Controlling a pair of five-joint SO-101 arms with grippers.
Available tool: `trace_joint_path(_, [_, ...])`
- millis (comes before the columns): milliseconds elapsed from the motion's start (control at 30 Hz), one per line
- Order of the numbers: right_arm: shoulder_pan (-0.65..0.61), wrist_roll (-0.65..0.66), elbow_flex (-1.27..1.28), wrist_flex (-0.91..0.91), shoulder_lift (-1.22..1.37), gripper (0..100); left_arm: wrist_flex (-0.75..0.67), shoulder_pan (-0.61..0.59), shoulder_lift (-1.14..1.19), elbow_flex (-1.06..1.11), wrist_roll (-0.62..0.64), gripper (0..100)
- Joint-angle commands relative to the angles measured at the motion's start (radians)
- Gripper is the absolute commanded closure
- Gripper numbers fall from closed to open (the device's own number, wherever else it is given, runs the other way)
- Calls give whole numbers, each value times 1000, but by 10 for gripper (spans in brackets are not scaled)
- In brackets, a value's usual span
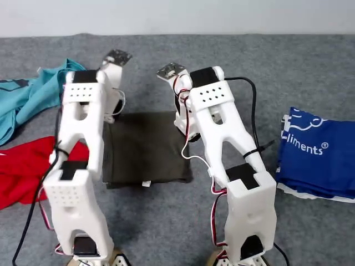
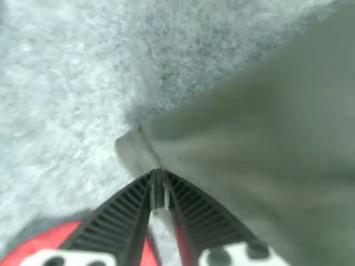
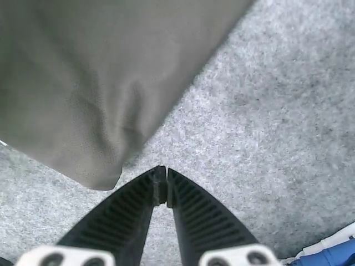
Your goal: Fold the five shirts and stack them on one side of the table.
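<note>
Right end effector (image 3: 166,185) closed, beside olive shirt (image 3: 100,83)

Olive shirt (image 1: 145,147), red shirt (image 1: 22,166), teal shirt (image 1: 33,94) and white-printed blue shirt (image 1: 319,160).

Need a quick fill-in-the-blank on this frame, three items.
1. The dark shirt lies ____ the left arm and the right arm.
2. The right gripper is ____, just off the dark shirt's corner.
3. The folded shirt on the right arm's side is ____.
Missing words: between; shut; blue.
</note>
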Motion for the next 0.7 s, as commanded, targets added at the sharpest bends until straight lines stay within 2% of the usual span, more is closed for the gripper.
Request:
trace_joint_path(0, [10, -3, -9, 39, -90, 989, 83, 5, -170, -35, -6, 994])
trace_joint_path(100, [21, 0, -9, 39, -131, 989, 157, 17, -238, -8, -6, 994])
trace_joint_path(200, [50, -2, -9, 38, -173, 989, 161, 34, -264, 81, -6, 994])
trace_joint_path(333, [120, -2, -9, 39, -231, 989, 49, 35, -265, 237, -6, 994])
trace_joint_path(533, [239, -2, -2, 41, -332, 989, -199, 29, -264, 549, -15, 994])
trace_joint_path(667, [288, 3, 44, 41, -395, 989, -262, 23, -267, 661, -32, 994])
